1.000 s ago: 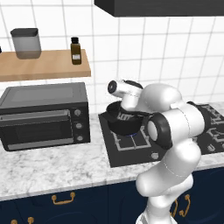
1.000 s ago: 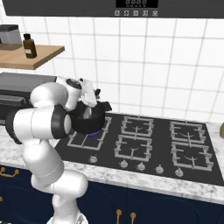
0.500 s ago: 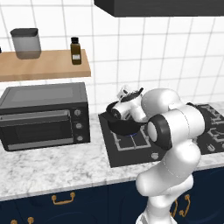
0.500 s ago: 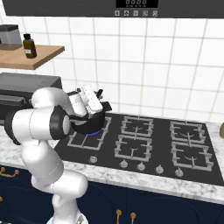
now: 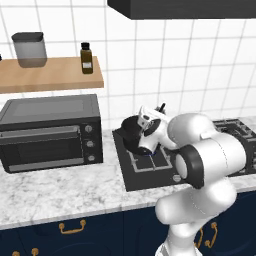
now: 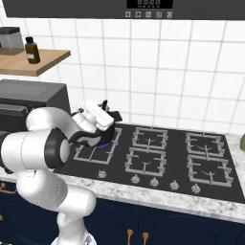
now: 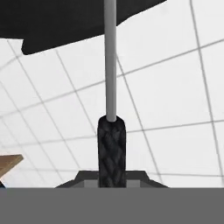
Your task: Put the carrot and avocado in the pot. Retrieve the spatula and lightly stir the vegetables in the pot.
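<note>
The jaws [image 7: 111, 175] are pressed shut on the spatula [image 7: 110, 65], pinching its dark textured grip, with the thin pale shaft running straight out ahead of them. It looks light and stiff (though long enough to lever in a loose hold), so gripping the ribbed part seems right. The arm folds low over the stove [image 6: 158, 153], hand tipped beside the pot [image 5: 131, 135], which sits just below the jaws.
</note>
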{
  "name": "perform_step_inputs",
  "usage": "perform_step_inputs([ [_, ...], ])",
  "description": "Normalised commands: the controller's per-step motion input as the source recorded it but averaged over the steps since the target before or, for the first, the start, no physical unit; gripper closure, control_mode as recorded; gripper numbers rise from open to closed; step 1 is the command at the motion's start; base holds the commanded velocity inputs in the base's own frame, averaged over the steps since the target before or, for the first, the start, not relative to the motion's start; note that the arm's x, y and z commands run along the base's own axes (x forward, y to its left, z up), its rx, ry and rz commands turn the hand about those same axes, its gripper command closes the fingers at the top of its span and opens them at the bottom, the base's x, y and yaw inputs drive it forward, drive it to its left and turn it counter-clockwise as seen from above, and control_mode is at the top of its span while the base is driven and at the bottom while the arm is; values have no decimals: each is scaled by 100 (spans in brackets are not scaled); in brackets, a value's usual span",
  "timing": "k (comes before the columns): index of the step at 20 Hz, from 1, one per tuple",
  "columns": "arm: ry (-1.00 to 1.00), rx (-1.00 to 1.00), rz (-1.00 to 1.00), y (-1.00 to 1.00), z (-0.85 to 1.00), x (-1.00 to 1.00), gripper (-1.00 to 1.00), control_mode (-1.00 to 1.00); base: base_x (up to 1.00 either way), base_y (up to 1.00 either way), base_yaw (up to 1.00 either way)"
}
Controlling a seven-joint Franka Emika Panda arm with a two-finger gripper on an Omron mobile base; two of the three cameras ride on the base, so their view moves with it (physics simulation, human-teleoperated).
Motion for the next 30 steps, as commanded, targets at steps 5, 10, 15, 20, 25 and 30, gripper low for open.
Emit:
perform_step_inputs([
  [5, 17, -21, 9, 34, 0, -17, 100, -100, 0, 0, 0],
  [10, 26, -5, 0, 58, -14, 3, 100, -100, 0, 0, 0],
  [15, 8, -2, 0, 54, -85, 1, 100, -100, 0, 0, 0],
  [20, -14, -7, 0, 24, -68, 39, 100, -100, 0, 0, 0],
  [25, -15, -2, 0, 1, -25, 33, 100, -100, 0, 0, 0],
  [30, -2, 16, 0, -16, 35, -59, 100, -100, 0, 0, 0],
])
